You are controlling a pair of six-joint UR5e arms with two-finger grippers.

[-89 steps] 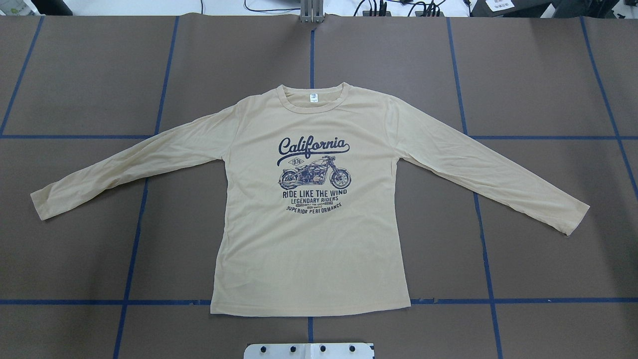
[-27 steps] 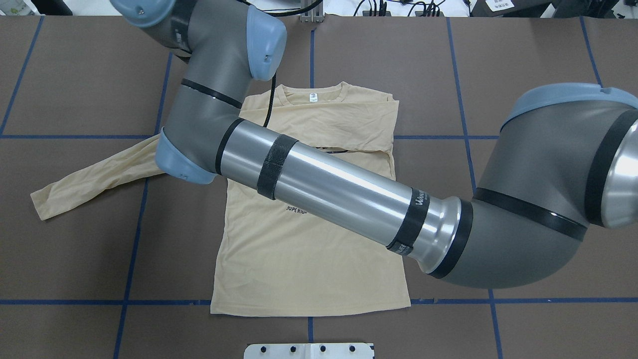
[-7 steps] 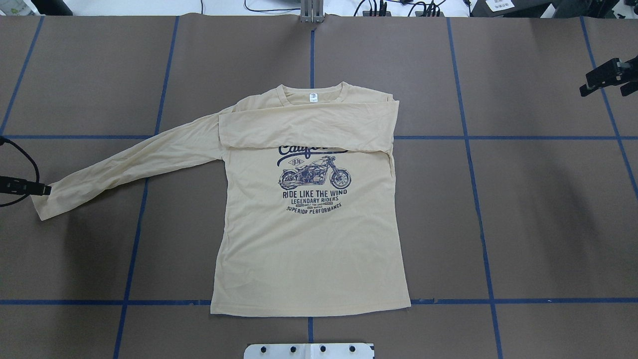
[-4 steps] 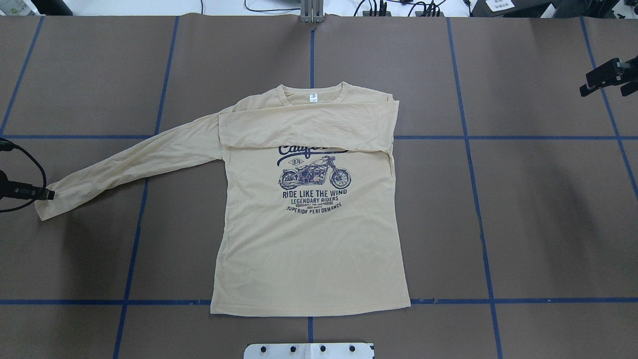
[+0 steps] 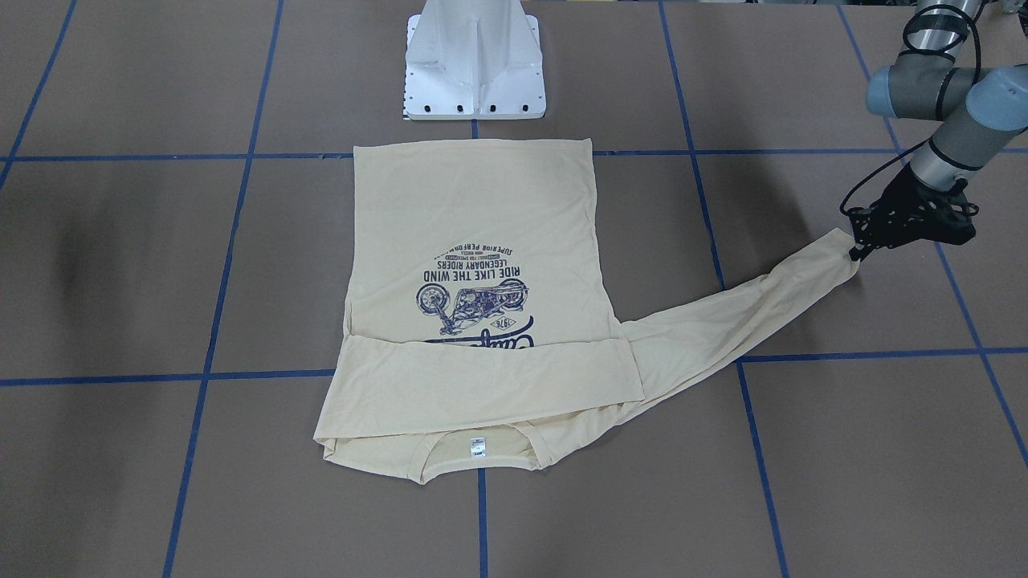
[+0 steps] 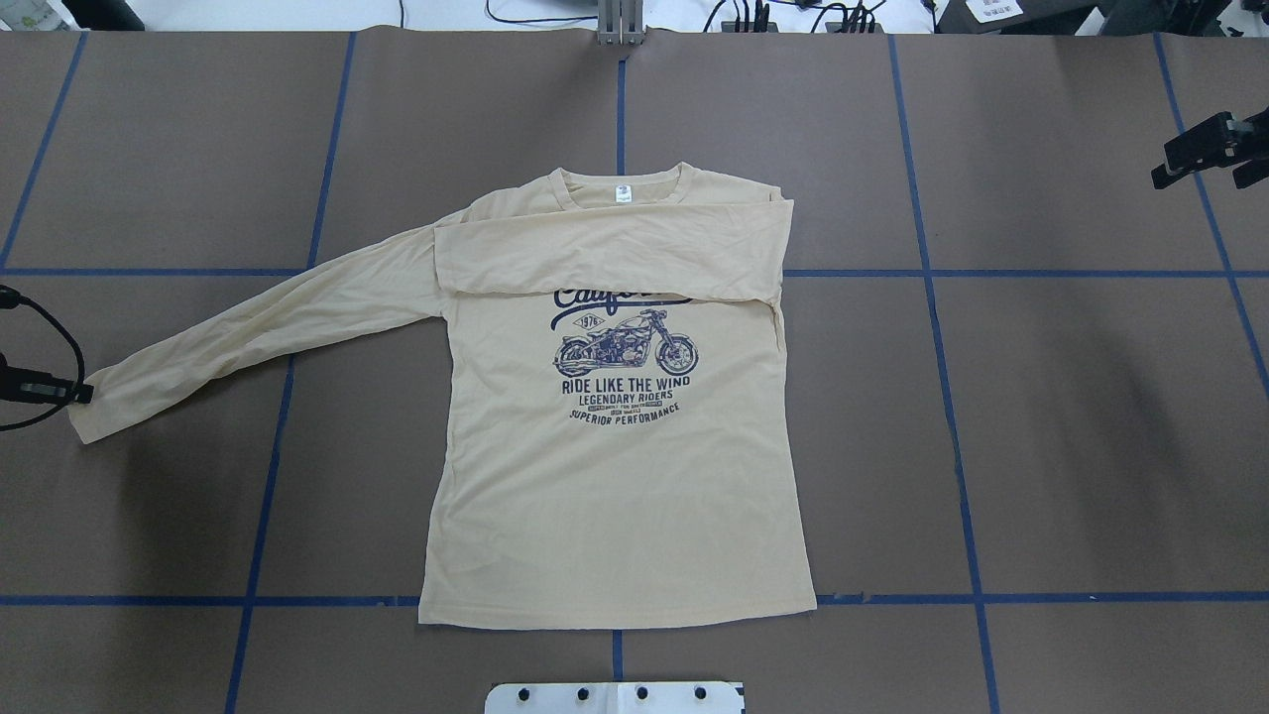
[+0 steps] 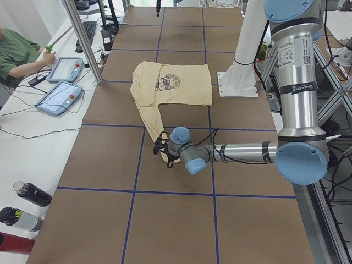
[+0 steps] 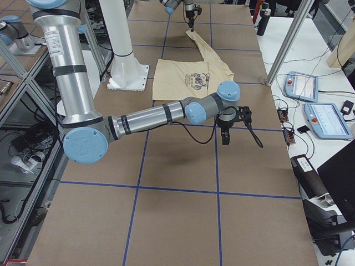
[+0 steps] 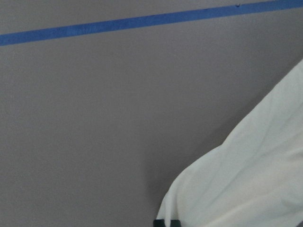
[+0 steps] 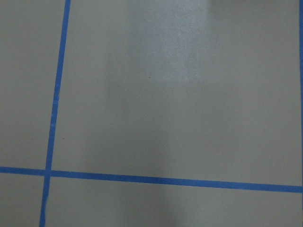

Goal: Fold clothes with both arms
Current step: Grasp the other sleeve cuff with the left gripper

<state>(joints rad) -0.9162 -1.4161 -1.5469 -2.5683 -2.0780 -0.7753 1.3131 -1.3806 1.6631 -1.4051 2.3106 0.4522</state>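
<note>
**Thin long-sleeve tee, one sleeve left to fold: go for the cuff**

The T-shirt (image 6: 615, 496) lies flat and print-up in the middle of the tabletop (image 6: 1041, 446), hem toward the robot's base. It's pale cream-yellow with a navy "California" motorcycle print and a tiny white neck label (image 6: 623, 194). One sleeve (image 6: 605, 248) is already laid across the chest, hiding the top of the print. The other sleeve (image 6: 268, 317) runs out diagonally to the robot's left.

The fabric looks thin and floppy, so I'd guess it weighs next to nothing, wrinkles easily and drags if pulled low. The cuff (image 5: 839, 249) seems the sensible spot to pinch, lifting before carrying it over.

The left arm (image 7: 242, 153) has its jaws right at that cuff, and they've just closed on it. The right arm (image 8: 144, 119) sits well off over bare tabletop, with nothing in its jaws. Those are open.
</note>
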